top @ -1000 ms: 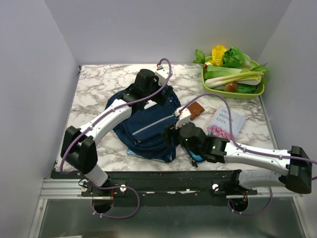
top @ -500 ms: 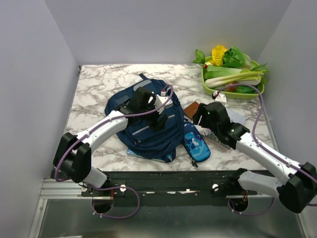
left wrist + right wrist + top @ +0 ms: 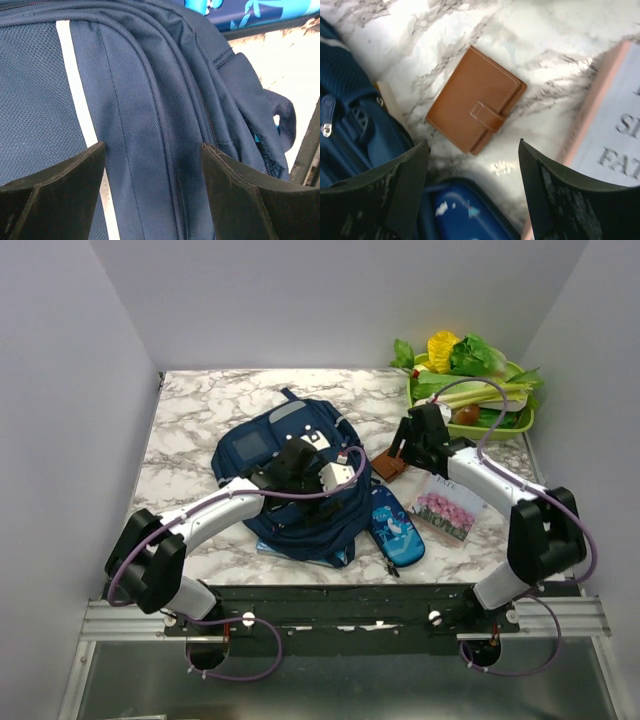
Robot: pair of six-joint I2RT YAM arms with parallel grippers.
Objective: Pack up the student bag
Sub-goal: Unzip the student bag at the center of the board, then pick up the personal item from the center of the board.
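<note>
The navy student bag (image 3: 262,445) lies flat in the middle of the table. My left gripper (image 3: 335,478) is open right over the bag's right side; its wrist view is filled with navy fabric and a pale stripe (image 3: 80,100). My right gripper (image 3: 400,455) is open and empty just above a small brown wallet (image 3: 386,464), which lies flat on the marble (image 3: 476,105) beside the bag (image 3: 345,120). A blue pencil case (image 3: 395,527) lies right of the bag, and it shows under the right gripper (image 3: 465,215). A book with pink flowers (image 3: 446,506) lies right of that.
A green tray (image 3: 520,422) of vegetables stands at the back right. A thin blue-edged item (image 3: 275,549) sticks out from under the bag's near edge. Grey walls close in the table at left, back and right.
My right arm has swung from the near side of the bag, across the pencil case, back to above the wallet. My left gripper has moved from the bag's far end toward its near right side.
</note>
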